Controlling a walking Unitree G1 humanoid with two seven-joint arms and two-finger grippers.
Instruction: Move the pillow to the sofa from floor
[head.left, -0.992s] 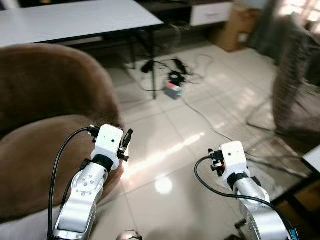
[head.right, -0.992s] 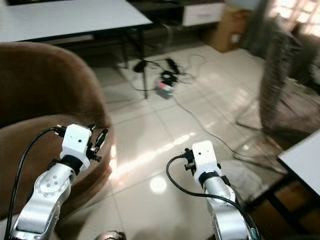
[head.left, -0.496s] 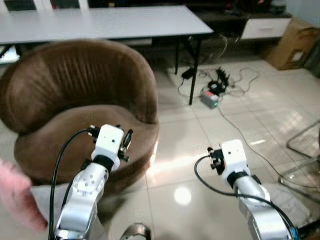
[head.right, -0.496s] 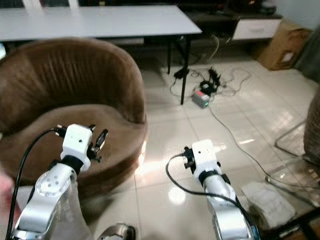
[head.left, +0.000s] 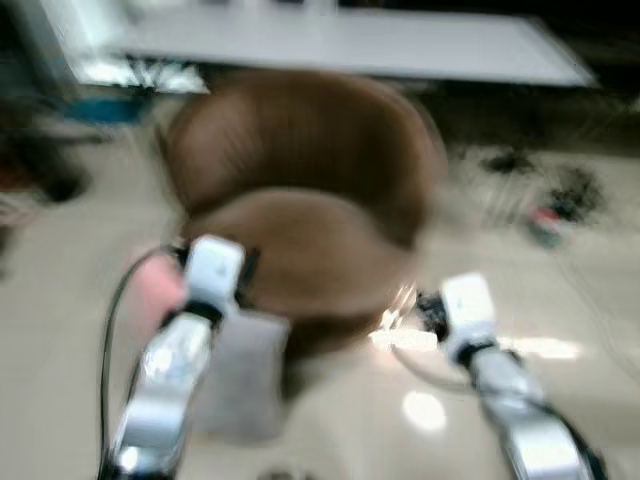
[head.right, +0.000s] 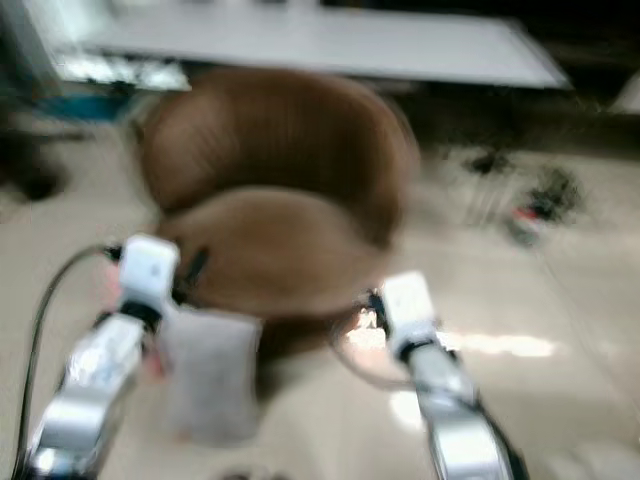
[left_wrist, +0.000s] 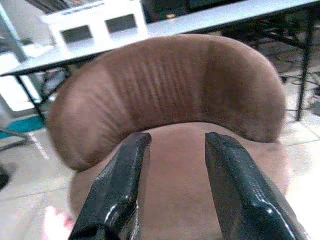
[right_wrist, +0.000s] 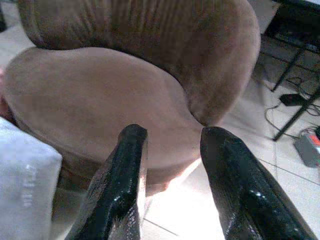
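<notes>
A brown round sofa (head.left: 300, 190) stands straight ahead, its seat bare. A light grey pillow (head.left: 240, 375) lies on the tiled floor against the sofa's front left side; the same pillow (right_wrist: 22, 185) sits at the edge of the right wrist view. My left gripper (left_wrist: 178, 139) is open and holds nothing, raised before the sofa seat, above the pillow. My right gripper (right_wrist: 174, 132) is open too, in front of the seat's right edge. Both eye views are blurred.
A blurred pink object (head.left: 158, 290) lies on the floor left of the pillow. A long white table (head.left: 350, 45) stands behind the sofa. Cables and a small box (head.left: 545, 215) lie on the tiles to the right. A bright reflection (head.left: 425, 410) marks the floor between the arms.
The camera has swung left, so the sofa now sits in the middle and the grey pillow has come into view. Both arms keep the same raised pose.
</notes>
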